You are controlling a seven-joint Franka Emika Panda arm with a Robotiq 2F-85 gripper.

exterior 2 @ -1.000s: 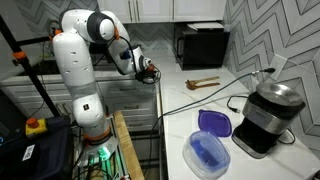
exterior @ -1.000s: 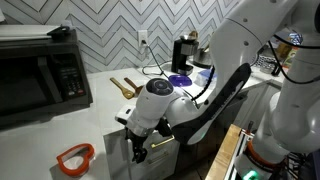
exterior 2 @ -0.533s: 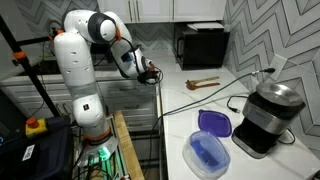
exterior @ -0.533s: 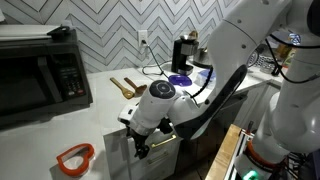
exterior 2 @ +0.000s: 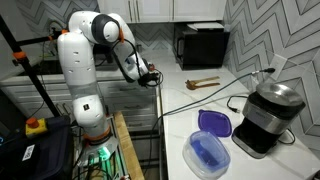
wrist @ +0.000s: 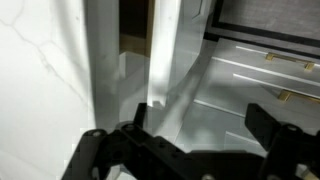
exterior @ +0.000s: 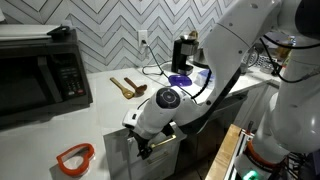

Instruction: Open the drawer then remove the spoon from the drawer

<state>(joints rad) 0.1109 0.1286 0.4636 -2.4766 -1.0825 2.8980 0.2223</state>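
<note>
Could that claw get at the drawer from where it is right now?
Probably yes. The gripper hangs open close to the drawer, whose pale front stands a little out, with a strip of light wood showing behind it. Nothing lies between them. Whether a finger touches it, I cannot tell.

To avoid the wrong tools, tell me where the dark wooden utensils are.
In both exterior views the dark wooden utensils lie on the white countertop, between the black microwave and the black appliance.

Wooden utensils (exterior: 127, 87) on counter (exterior: 100, 122) near microwave (exterior: 42, 76)
</note>
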